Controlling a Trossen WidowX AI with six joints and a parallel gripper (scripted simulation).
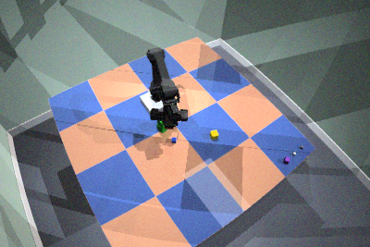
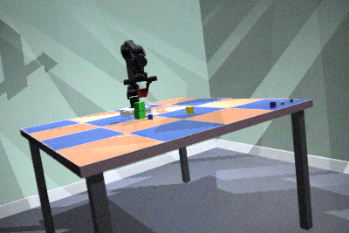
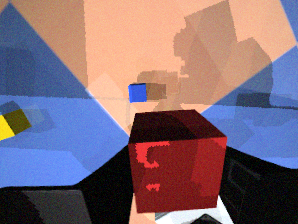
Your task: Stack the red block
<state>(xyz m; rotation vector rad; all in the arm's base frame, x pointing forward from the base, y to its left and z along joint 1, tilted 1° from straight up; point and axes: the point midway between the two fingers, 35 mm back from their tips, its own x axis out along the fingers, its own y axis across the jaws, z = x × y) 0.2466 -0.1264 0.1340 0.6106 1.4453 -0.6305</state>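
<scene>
Red block (image 2: pixel 142 92) pinched in tool (image 2: pixel 141 93) (half-spread), raised above green tower (image 2: pixel 140 110).
</scene>
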